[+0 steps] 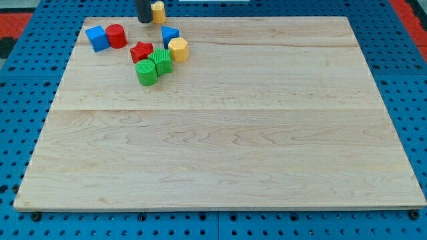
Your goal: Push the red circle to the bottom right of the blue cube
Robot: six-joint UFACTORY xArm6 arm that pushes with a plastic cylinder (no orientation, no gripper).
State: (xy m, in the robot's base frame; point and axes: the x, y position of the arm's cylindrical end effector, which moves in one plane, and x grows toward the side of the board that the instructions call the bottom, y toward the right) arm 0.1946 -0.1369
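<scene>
All the blocks sat crowded in the upper left of the frame, on a pale wooden board laid over a blue perforated surface.

Farthest toward the view's left lay the blue cube, close to the board's top left corner. The red circle (a short red cylinder, seen slightly from the side) stood touching the cube's right side, level with it and a shade nearer the view's top.

Further right and lower came a tight cluster. The red star lay at its left. Below the star was a green cylinder, and pressed against that, up and to the right, a second green block with a ridged outline whose exact shape was hard to make out. A yellow hexagonal block touched this second green one on the right, and a small blue block stood just above the yellow one, its shape unclear.

At the top edge of the frame the dark rod came down, and the tip (a plain rod end, with no jaws to open or close) gripped nothing. It stood near the board's top edge, to the right of the red circle and apart from it, above the red star. Another yellow block sat just beside the rod on the right, its shape not readable.
</scene>
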